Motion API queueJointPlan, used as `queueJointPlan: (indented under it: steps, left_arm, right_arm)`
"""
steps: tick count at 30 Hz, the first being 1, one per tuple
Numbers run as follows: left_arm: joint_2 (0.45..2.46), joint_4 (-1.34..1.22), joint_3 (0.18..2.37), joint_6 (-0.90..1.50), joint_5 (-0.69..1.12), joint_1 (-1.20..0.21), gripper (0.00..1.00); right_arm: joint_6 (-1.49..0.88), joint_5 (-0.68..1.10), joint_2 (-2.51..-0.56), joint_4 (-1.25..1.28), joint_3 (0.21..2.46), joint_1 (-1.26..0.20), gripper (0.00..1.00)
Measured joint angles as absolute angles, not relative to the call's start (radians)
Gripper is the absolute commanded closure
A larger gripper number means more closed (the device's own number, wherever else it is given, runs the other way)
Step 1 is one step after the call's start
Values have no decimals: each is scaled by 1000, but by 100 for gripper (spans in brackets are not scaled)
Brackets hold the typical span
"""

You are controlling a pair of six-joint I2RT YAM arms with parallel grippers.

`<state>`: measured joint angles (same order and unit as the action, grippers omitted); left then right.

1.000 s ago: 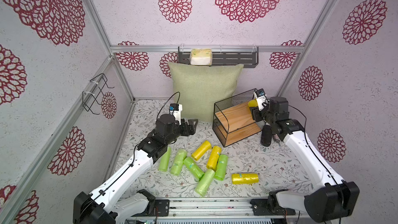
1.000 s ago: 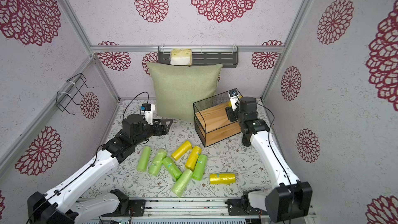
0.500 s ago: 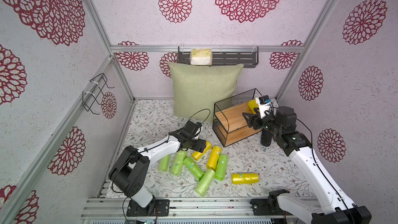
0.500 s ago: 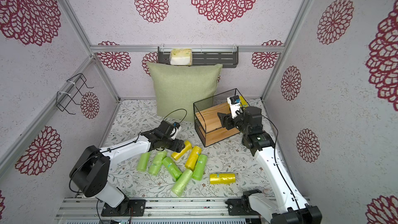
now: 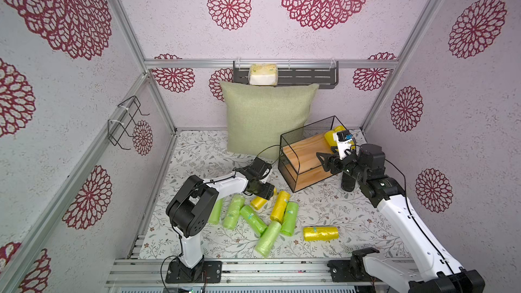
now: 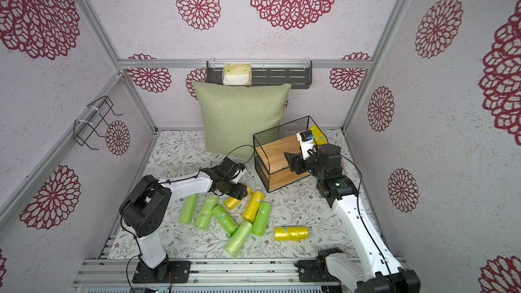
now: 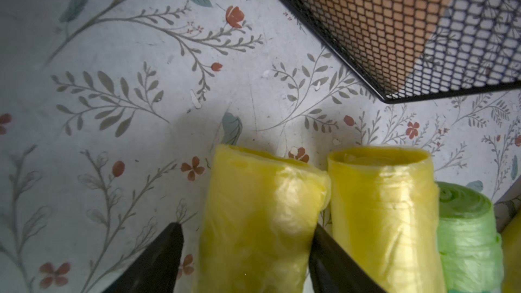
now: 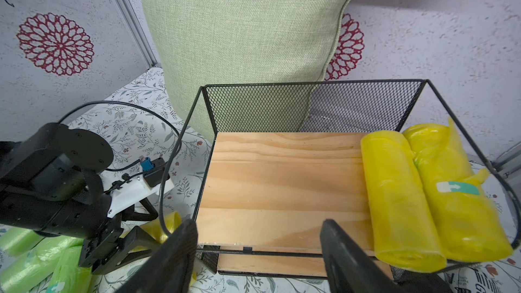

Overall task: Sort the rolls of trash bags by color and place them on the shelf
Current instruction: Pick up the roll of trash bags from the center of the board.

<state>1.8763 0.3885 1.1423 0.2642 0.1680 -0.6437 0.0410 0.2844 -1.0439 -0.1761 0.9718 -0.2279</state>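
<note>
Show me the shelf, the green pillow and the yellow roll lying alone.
shelf [image 5: 304, 153], in a top view, on the bare upper wooden board.
green pillow [image 5: 267, 119], in a top view, on the middle of its front.
lone yellow roll [image 5: 320, 233], in a top view, on the middle of its side.

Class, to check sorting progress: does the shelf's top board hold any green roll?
No, only two yellow rolls lie on the top board.

The shelf [image 8: 282, 181] top is lying mostly open; two yellow rolls [image 8: 400, 198] are crowding one end, a mesh wall [image 8: 267, 105] closing the back, the pillow [image 8: 239, 23] possibly pressing against it.
</note>
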Motion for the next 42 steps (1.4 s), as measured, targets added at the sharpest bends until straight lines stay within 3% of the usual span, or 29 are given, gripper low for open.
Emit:
queueJointPlan:
  steps: [6,11,17,26,37,42]
  left_arm:
    - [1885,361,1142,289,143,-645,55]
    - [1844,308,1107,361,89,-641,61]
    - [1616,262,1041,483,-1,-634,62]
    - [1241,-28,965,731,-44,-634,66]
    - [1155,-268,910,901,-73,-659,66]
    - [1155,-312,887,937,-65,-665,66]
  right_arm:
    - [26,285,-1044,-172,968,-228,27]
    - [-22,299,-1024,-141,929,-229,26]
    - [-113,332,-984,-86,923,-282,24]
    - [-266,380,-1027,141,921,-552,18]
    - [-459,479,-1221,466,885,-708,12]
    - [-524,511,-1264,569,876,-714,19]
